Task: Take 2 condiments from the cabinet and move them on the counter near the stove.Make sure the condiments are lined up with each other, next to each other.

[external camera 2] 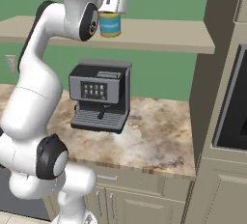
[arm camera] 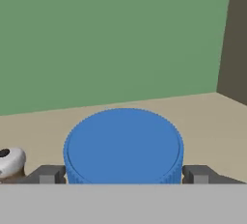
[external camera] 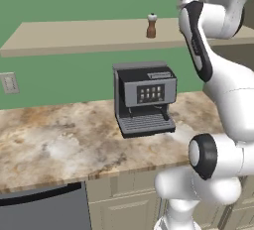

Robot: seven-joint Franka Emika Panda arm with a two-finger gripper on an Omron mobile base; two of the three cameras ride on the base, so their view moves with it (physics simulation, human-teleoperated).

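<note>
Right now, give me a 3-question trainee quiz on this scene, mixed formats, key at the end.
1. True or false: the tool has its two fingers standing on either side of the blue jar, whose lid sits between them in the hand view.
2. Multiple choice: the brown shaker stands on A) the marbled counter, B) the shelf, C) the coffee machine.
3. Fill in: below the shelf, on the marbled counter, stands a grey ____.

Key: 1 true; 2 B; 3 coffee machine.
</note>
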